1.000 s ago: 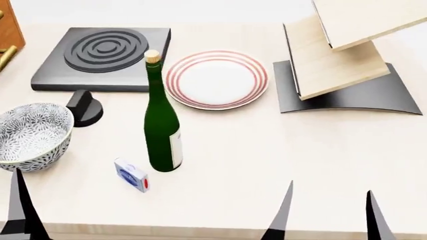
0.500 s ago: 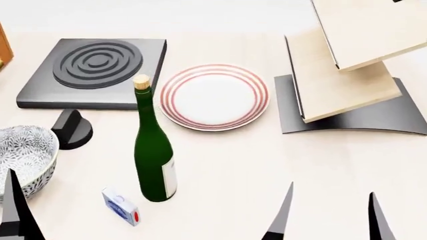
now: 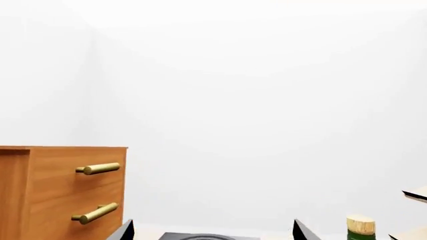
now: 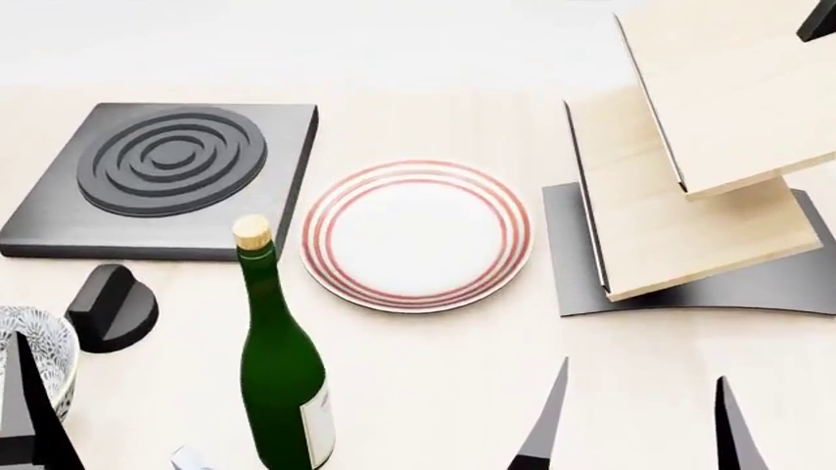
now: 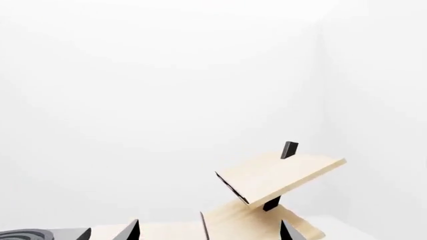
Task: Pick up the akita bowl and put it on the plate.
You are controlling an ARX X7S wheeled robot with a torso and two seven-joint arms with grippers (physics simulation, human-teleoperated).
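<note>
Only the edge of the akita bowl (image 4: 53,343), white with a dense grey-black pattern, shows at the head view's lower left corner. One dark finger (image 4: 31,411) of my left gripper rises in front of it. The plate (image 4: 415,233), white with thin red rings, lies flat mid-table, right of the burner. My left gripper (image 3: 212,230) is open with nothing between its fingers. My right gripper (image 4: 643,392) hangs open and empty over the table's near right, well short of the plate. Neither wrist view shows the bowl or the plate.
A dark grey square burner (image 4: 163,176) sits back left, a black knob (image 4: 112,308) in front of it. A green corked wine bottle (image 4: 281,382) stands between bowl and plate. A tilted wooden rack (image 4: 679,176) on a dark base fills the right. A wooden drawer cabinet (image 3: 63,192) stands left.
The head view has shifted: everything on the table slid down in the picture, and the bowl is now mostly cut off at the corner. Both grippers hold the same open pose.
</note>
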